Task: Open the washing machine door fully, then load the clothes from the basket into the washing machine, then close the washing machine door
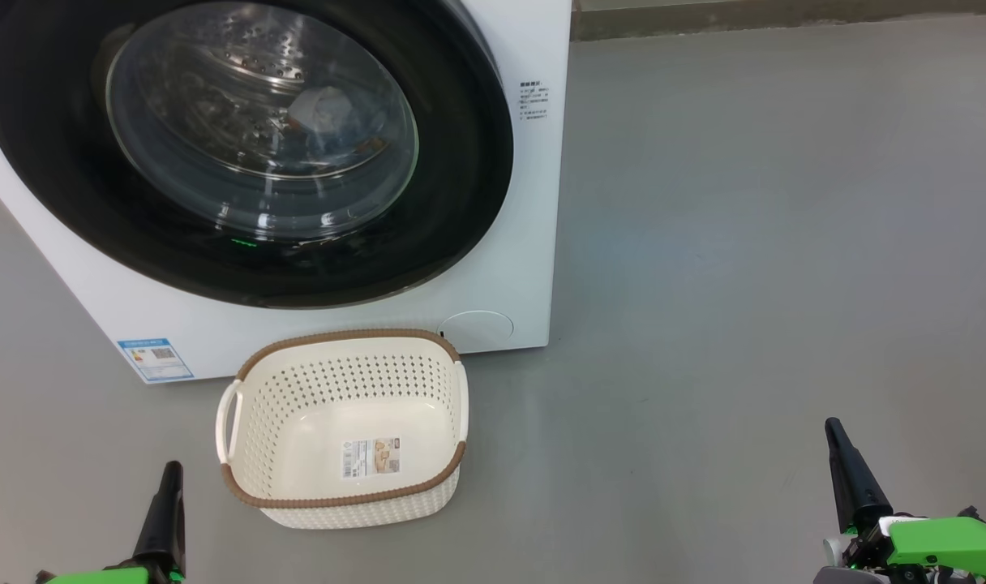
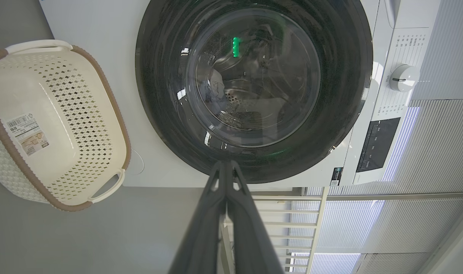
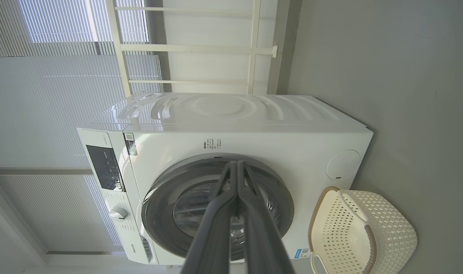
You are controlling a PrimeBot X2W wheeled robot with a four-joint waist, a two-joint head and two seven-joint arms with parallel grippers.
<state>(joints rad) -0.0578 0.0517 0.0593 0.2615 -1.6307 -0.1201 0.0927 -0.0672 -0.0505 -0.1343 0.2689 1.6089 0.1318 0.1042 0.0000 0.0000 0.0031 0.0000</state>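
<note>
The washing machine (image 1: 509, 268) stands on the floor with its washing machine door (image 1: 460, 162) shut flat against the front. Through the glass window a pale bundle with a touch of orange, the clothes (image 1: 323, 113), lies inside the steel drum. The basket (image 1: 343, 337) sits on the floor in front of the machine, holding nothing but its label sticker. My left gripper (image 1: 171, 470) is shut and empty at the lower left, beside the basket. My right gripper (image 1: 835, 434) is shut and empty at the lower right, far from both. The left wrist view shows the door (image 2: 159, 95) and basket (image 2: 64, 114).
A round cap (image 1: 477, 328) and a blue label (image 1: 154, 358) sit low on the machine's front. Its dial (image 2: 404, 78) and dark control panel (image 2: 376, 144) are at the top. Bare grey floor (image 1: 744, 243) stretches to the right. A white railing (image 3: 254, 49) and blinds stand behind.
</note>
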